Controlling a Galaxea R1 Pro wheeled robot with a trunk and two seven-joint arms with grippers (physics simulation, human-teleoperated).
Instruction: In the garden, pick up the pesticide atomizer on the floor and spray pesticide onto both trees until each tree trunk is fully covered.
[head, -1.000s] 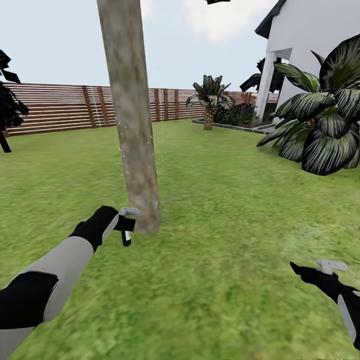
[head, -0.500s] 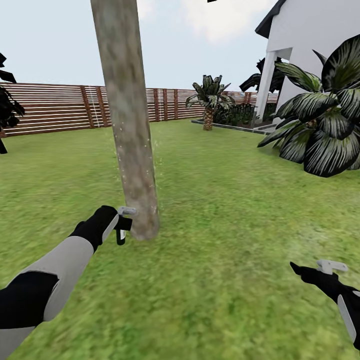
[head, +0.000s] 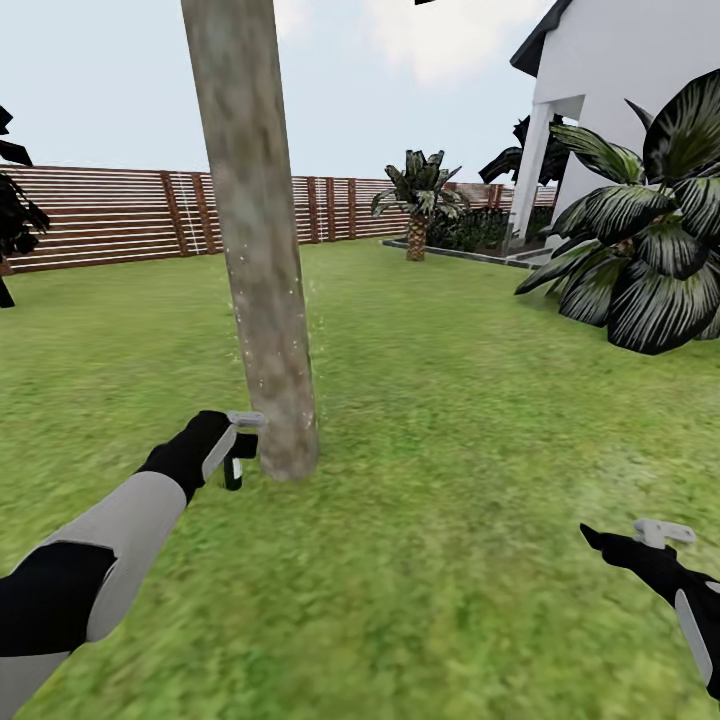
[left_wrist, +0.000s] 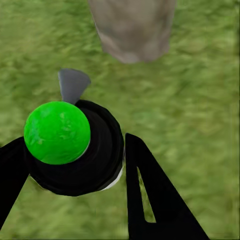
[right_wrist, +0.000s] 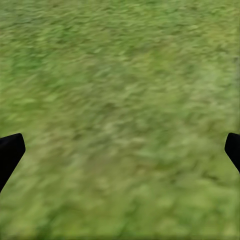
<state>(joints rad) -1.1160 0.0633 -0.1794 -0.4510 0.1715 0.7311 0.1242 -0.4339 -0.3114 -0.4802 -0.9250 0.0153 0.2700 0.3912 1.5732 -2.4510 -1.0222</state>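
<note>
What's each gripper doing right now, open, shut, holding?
Left gripper: shut on the pesticide atomizer, near the tree trunk.
Right gripper: open, empty, over grass.

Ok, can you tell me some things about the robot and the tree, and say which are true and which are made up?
1. The left tool holds the spray bottle. True.
2. The spray bottle is lying on the grass. False: it is held up beside the foot of the tree trunk.
3. The right tool carries a second bottle. False: it is empty and open over the grass.
4. A wooden fence stands behind the trunk. True.
5. The trunk has fallen over. False: it stands nearly upright.
</note>
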